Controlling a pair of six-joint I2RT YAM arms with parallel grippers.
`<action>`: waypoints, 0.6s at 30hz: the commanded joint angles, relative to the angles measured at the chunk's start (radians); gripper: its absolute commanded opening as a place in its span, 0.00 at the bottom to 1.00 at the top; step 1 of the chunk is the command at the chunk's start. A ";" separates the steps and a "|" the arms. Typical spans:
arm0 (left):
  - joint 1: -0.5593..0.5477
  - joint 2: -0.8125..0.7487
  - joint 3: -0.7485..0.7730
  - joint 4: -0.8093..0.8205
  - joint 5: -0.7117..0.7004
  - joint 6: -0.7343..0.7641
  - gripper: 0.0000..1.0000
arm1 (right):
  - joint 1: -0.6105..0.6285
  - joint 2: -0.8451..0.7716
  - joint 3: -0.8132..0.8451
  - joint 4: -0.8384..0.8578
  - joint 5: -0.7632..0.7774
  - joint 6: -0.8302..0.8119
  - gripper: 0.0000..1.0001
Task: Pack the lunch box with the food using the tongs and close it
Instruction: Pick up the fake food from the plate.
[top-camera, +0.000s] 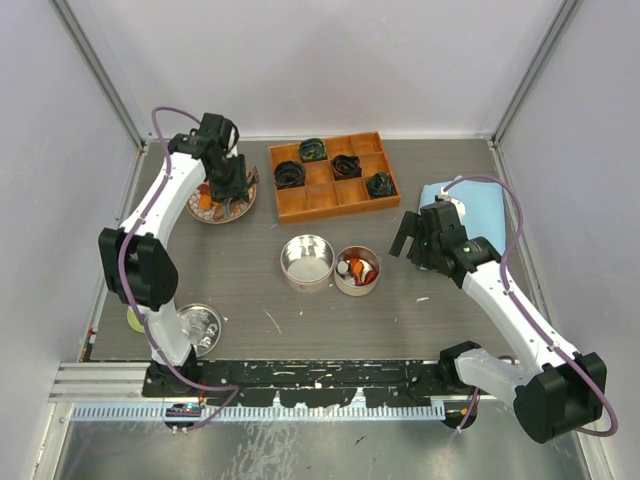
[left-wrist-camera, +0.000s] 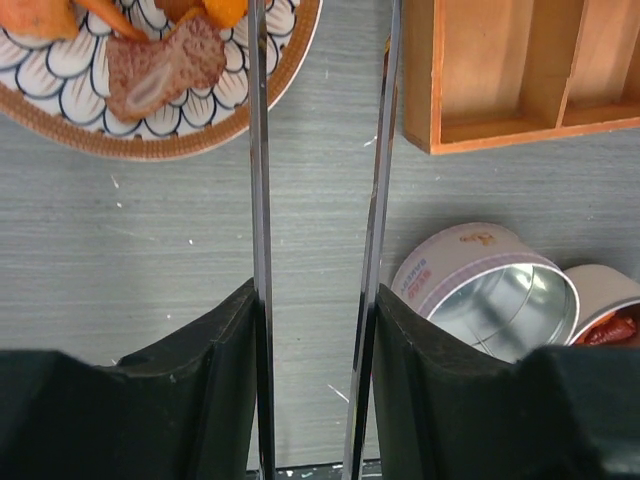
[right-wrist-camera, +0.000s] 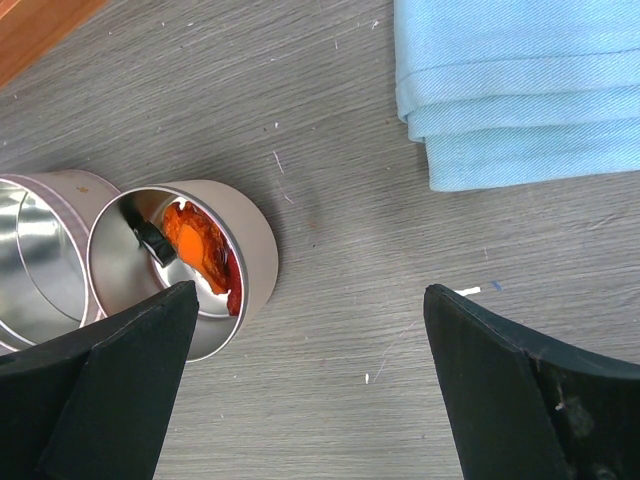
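**At the Plate: Tongs Held Over the Food**

On the far left of the worktop (top-camera: 250, 290), the left gripper (top-camera: 228, 185) stands over the plate (top-camera: 225, 217). It is clenched on the tongs (left-wrist-camera: 260, 200), with each finger (left-wrist-camera: 200, 380) pressing on the outside of one thin metal arm. The two arms stand apart and run forward side by side. One crosses the plate rim; the other lies over bare worktop between the plate and the tray (top-camera: 320, 200). The tips fall outside the wrist view and are hidden under the gripper from above, so it cannot be told whether they hold anything.

Food (left-wrist-camera: 165, 65) lies on the plate as orange pieces and one red-brown chunk.

Two tins stand just beside each other at mid-worktop:
- The empty tin (top-camera: 307, 258) is on the left, its bare metal floor showing.
- The second tin (top-camera: 357, 291) is on the right and holds orange and white pieces.

The right gripper (top-camera: 410, 236) hangs just right of the second tin, apart from it. It is released, with the jaws wide and only bare worktop between them. The cloth (top-camera: 480, 205), folded and light blue, lies beyond it near the right edge.

The tray sits at the far side, right of the plate. Four of its compartments each hold a dark coil (top-camera: 289, 175).

A silver disc (top-camera: 205, 322) lies near the left arm's base, partly covered by the arm.
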 joint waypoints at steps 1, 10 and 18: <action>0.009 0.051 0.103 -0.015 -0.028 0.054 0.43 | -0.004 -0.003 0.027 0.037 0.010 -0.006 1.00; 0.008 0.102 0.119 -0.028 -0.077 0.101 0.43 | -0.004 -0.010 0.024 0.033 0.013 -0.009 1.00; 0.012 0.131 0.130 -0.042 -0.120 0.120 0.43 | -0.004 -0.009 0.026 0.032 0.009 -0.007 1.00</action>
